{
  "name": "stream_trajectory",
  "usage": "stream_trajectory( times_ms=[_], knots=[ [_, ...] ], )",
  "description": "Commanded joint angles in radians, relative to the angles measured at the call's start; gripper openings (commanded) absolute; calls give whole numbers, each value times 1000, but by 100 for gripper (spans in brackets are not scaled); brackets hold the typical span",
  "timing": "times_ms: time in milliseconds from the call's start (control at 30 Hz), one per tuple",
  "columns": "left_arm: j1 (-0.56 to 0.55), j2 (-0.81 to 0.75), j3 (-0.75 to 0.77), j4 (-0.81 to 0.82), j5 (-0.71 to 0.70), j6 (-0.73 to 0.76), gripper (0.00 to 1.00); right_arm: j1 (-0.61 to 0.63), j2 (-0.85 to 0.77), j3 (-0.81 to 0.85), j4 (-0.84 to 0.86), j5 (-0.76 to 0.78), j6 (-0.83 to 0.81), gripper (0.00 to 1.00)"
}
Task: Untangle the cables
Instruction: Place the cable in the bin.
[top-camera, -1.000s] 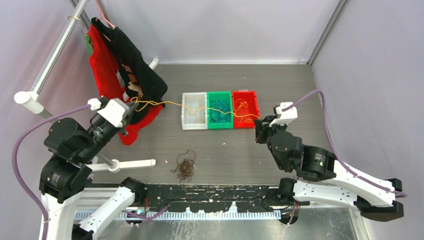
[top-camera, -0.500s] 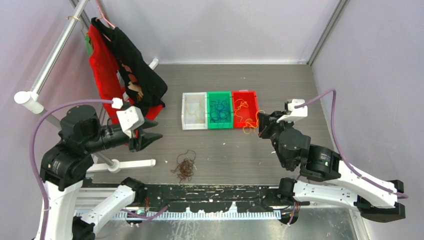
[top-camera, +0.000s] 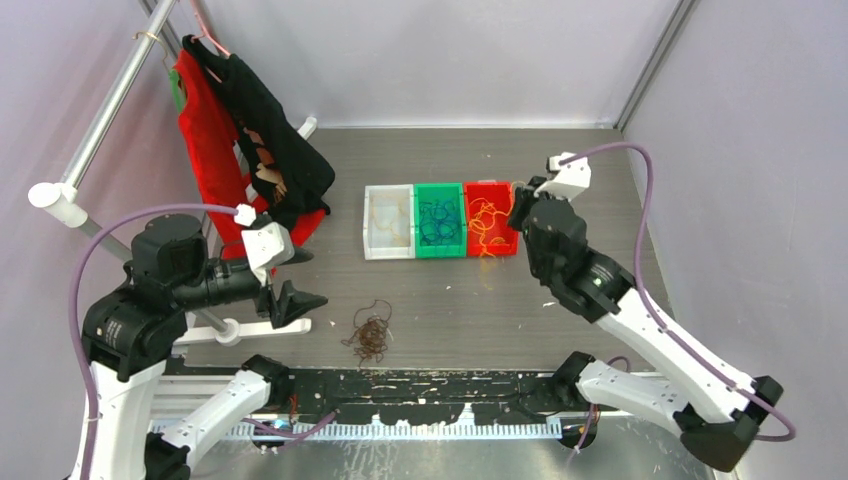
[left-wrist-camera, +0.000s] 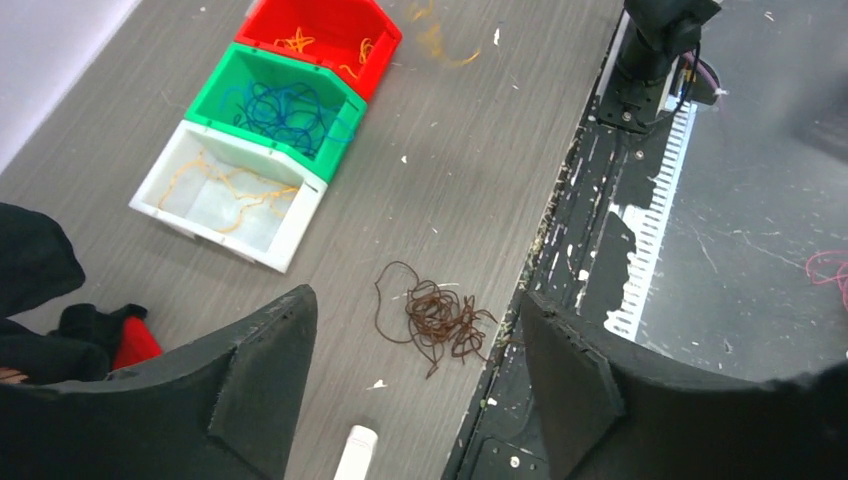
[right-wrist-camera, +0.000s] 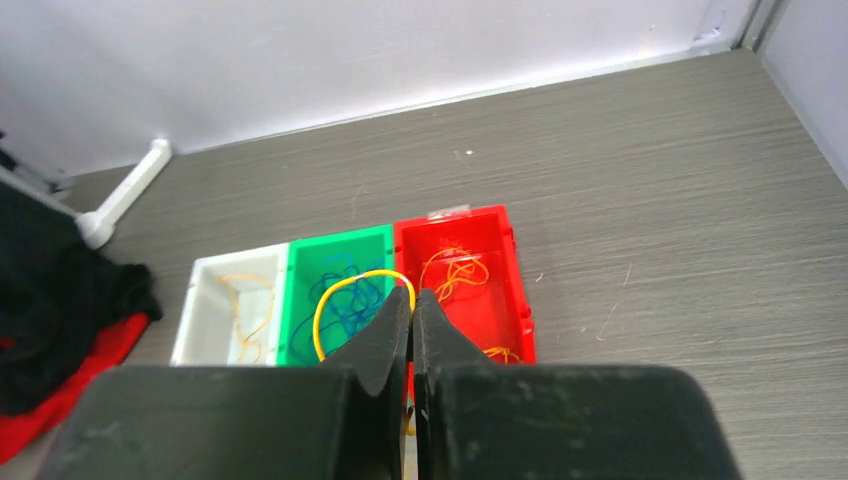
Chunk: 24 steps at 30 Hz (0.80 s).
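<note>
Three bins (top-camera: 438, 186) beyond tangled brown cables (top-camera: 372, 335)

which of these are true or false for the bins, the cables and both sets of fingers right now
1. The green bin holds blue cables. True.
2. The dark brown tangle lies inside the green bin as well. False: it lies on the table, outside every bin.
3. The right gripper has its fingers shut on a yellow cable. True.
4. The left gripper is clamped on the dark brown tangle. False: its fingers are open and hold nothing, up above the table.
</note>
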Motion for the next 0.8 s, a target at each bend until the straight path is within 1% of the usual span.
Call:
stream_trajectory(
  times_ms=[0,100,300,433,667,767],
  knots=[
    [3,16,3,-37,4,13,78,-157,104,-13,141,-206,26,1],
    [3,17,2,-48,-1,24,81,-225,182,-19,190,-233,38,1],
    [2,14,-8,-56,-10,42,82,-335,282,-36,269,-294,61,1],
    [3,13,-16,-49,-7,41,83,-406,343,-40,300,-352,104,1],
    [3,14,-20,-43,-10,42,84,-443,452,-32,325,-397,123,1],
    [2,16,-20,-38,-14,37,84,-445,529,-7,283,-405,122,2]
  ],
)
